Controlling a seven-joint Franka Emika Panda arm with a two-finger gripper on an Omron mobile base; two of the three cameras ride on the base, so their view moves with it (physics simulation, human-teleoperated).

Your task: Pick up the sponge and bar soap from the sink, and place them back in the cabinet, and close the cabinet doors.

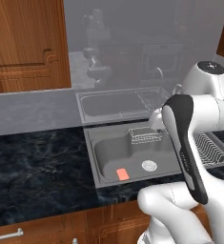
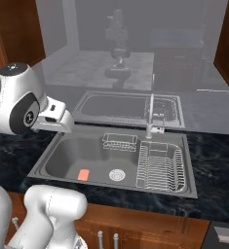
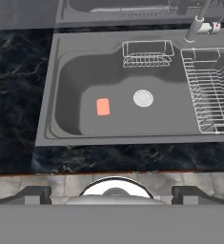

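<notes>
My two-finger gripper (image 3: 111, 194) stands wide, holding nothing, its tips half cut off. The salmon-pink bar soap (image 3: 103, 106) lies flat in the grey steel sink (image 3: 66, 71), left of the round white drain (image 3: 143, 98).

Salmon-pink bar soap (image 3: 103, 106), grey sink (image 3: 61, 71), black marbled counter (image 3: 13, 95).
</notes>
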